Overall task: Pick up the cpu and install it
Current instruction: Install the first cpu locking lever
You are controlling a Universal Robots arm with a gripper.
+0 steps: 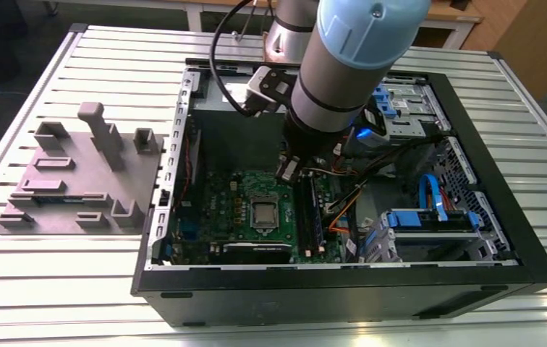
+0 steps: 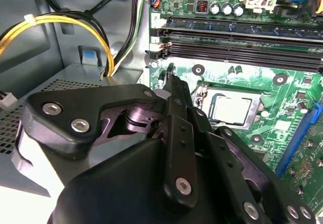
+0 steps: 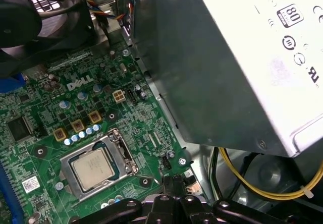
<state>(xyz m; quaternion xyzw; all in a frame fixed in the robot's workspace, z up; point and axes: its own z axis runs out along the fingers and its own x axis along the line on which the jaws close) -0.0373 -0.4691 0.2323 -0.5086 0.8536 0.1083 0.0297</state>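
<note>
The cpu [image 3: 91,169] is a small silver square lying flat in the open socket of the green motherboard [image 3: 45,108], inside the open computer case [image 1: 351,289]. It also shows in the second wrist view, cpu [image 2: 230,109], and in the exterior view, cpu [image 1: 265,212]. My gripper [image 1: 288,170] hangs low over the board's corner near the power supply, beside the socket and apart from the cpu. Its black fingers [image 2: 171,82] stand together with nothing between them; the gripper [image 3: 169,176] points at a bare board edge.
A large grey power supply [image 3: 242,57] with a white label stands close beside the gripper. Yellow cables [image 2: 60,24] run along it. Dark memory slots [image 2: 242,37] lie past the socket. A blue drive cage [image 1: 433,220] sits inside the case and a grey fixture [image 1: 80,181] stands beside it.
</note>
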